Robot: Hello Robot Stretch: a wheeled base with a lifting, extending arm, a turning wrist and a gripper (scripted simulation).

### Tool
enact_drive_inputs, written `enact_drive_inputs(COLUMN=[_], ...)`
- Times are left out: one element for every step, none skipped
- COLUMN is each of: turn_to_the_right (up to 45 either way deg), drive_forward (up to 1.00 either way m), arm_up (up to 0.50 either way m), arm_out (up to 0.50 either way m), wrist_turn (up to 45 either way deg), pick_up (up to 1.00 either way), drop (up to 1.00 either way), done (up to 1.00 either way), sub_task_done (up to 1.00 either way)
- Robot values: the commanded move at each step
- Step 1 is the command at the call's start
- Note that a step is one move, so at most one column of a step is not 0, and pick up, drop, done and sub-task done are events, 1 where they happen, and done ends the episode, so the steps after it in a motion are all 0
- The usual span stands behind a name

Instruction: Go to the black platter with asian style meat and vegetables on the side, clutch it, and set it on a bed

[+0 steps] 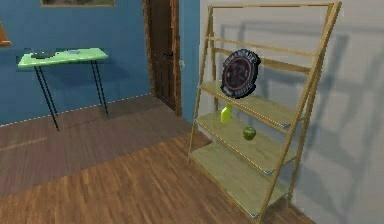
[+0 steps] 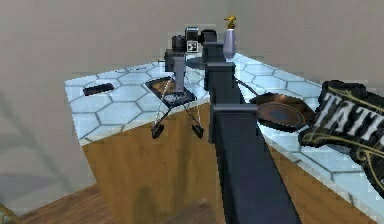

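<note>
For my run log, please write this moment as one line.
arm: extended over tiled counter | pincer: at dark flat thing on counter | load: cannot tell

The ladder shelf [image 1: 250, 132] is built of pale, smooth wood. The floor [image 1: 90, 185] is laid in dark, faintly glossy wooden planks. The green table [image 1: 82, 55] is carried on thin dark metal legs. The counter [image 2: 120, 100] is topped with smooth pale hexagon tiles and faced in grained wood. The arm [image 2: 245, 150] is finished in matt black. A dull sheen is seen on the dark round dish [image 2: 283, 112].
</note>
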Motion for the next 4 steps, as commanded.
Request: enact_drive_inputs(turn_to_the_right=[0.0, 0.0, 0.0, 0.0], drive_forward=[0.0, 0.0, 0.0, 0.0], arm_up=[0.0, 0.0, 0.0, 0.0], arm_out=[0.0, 0.0, 0.0, 0.0], wrist_turn=[45.0, 45.0, 45.0, 24.0], pick_up=[0.0, 0.0, 0.0, 0.0], drop=[0.0, 0.0, 0.0, 0.0], done=[0.0, 0.0, 0.0, 0.0], sub_task_done=[0.0, 0.0, 0.0, 0.0])
